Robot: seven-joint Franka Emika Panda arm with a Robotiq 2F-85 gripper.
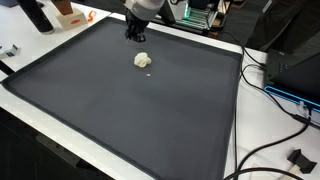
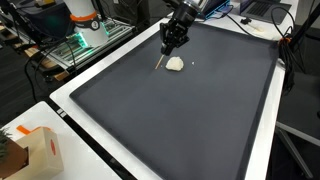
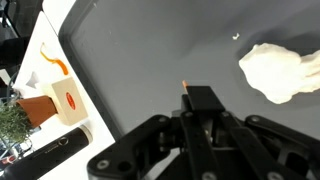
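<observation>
One downturned gripper (image 2: 168, 46) seemingly pinches a stick (image 2: 160, 63) beside a white lump (image 2: 175, 64).

The lump (image 2: 175, 64) lies on the mat (image 2: 170, 120), just beside the stick (image 2: 161, 62).

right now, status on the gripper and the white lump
Gripper shut on a thin stick, tip down near the mat. White lump lies close beside, not touching. Nothing between them.
</observation>
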